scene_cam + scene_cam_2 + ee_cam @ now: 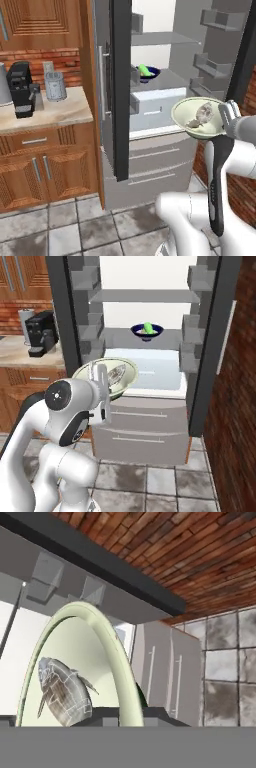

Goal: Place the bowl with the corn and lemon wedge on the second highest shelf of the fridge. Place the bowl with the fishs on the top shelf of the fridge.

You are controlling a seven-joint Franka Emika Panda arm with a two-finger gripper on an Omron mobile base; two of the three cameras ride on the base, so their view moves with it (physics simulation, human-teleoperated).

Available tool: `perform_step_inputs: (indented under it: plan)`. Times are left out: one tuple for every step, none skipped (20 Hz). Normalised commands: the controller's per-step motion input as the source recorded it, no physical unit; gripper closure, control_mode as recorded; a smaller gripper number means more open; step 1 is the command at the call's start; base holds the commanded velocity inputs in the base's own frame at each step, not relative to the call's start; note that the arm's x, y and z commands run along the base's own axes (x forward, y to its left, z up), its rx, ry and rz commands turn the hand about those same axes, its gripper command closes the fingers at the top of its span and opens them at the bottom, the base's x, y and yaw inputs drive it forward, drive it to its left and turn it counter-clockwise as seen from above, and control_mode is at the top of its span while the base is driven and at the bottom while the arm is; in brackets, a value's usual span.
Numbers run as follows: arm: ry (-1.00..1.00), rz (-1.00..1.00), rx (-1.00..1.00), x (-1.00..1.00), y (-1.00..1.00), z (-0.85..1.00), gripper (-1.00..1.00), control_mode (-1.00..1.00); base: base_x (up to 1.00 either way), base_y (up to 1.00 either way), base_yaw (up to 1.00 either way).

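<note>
The hand [226,116] fingers sit hidden behind the pale bowl's [186,107] rim.

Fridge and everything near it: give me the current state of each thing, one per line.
Fridge door: open.
Top shelf: bare.
Dark bowl: sitting on the second highest shelf, with green food in it.
Pale bowl: held up in front of the fridge, fish inside.
Gripper: jaws closed on the pale bowl's rim.
Drawers: shut.
</note>
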Motion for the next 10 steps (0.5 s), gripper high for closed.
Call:
perform_step_inputs:
  plan:
    - [0.0,0.0,0.0,0.0,0.0,0.0,1.0,1.0,0.19,-0.34,0.49]
    - [0.0,0.0,0.0,0.0,0.0,0.0,1.0,1.0,0.23,-0.3,0.5]
    - [0.0,0.0,0.0,0.0,0.0,0.0,1.0,1.0,0.29,-0.26,0.48]
    - [0.0,0.0,0.0,0.0,0.0,0.0,1.0,1.0,0.4,-0.2,0.45]
    - [0.0,0.0,0.0,0.0,0.0,0.0,1.0,1.0,0.44,-0.19,0.41]
    - [0.0,0.0,0.0,0.0,0.0,0.0,1.0,1.0,0.52,-0.12,0.34]
    - [0.0,0.0,0.0,0.0,0.0,0.0,1.0,1.0,0.69,-0.25,0.24]
    - [0.0,0.0,0.0,0.0,0.0,0.0,1.0,1.0,0.7,-0.38,0.15]
    - [0.0,0.0,0.0,0.0,0.0,0.0,1.0,1.0,0.58,-0.55,0.07]
    - [0.0,0.0,0.0,0.0,0.0,0.0,1.0,1.0,0.51,-0.61,0.04]
